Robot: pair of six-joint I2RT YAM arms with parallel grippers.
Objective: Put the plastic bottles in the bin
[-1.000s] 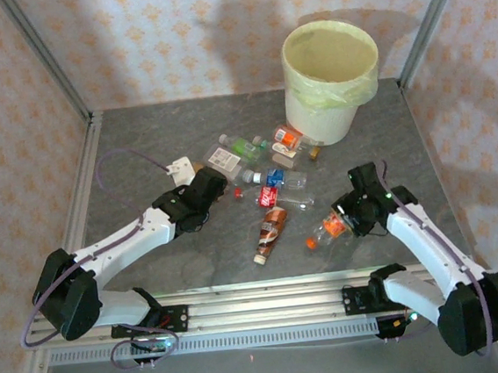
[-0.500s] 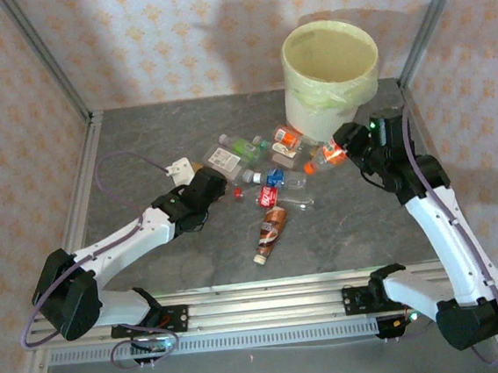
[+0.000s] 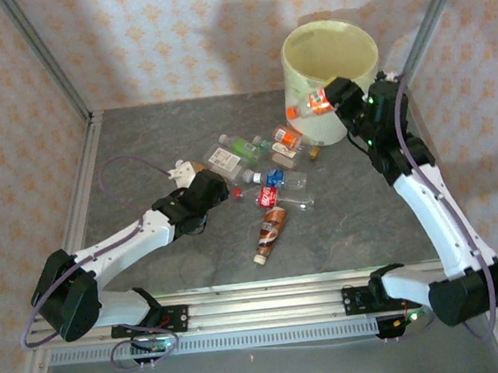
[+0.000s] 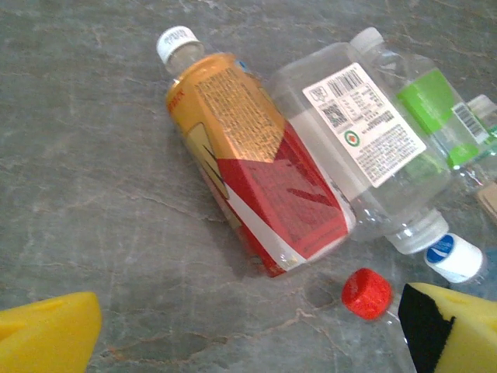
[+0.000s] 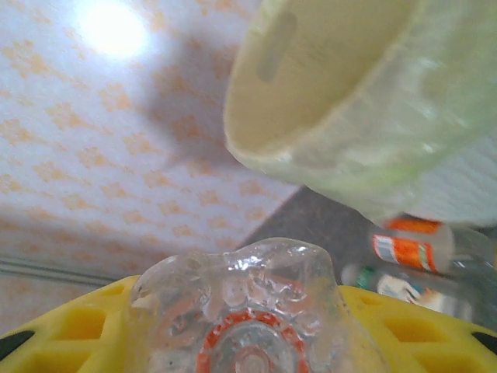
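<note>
Crumpling is the risk: your right gripper [image 3: 330, 95] is clamping the orange-labelled bottle [image 3: 314, 103], likely light and thin-walled, near its base, raised beside the rim of the bin [image 3: 286, 59]. Your left gripper [image 3: 216, 188] is hanging wide open by the amber bottle [image 4: 248, 163]; its labelled middle is looking firmest.
</note>
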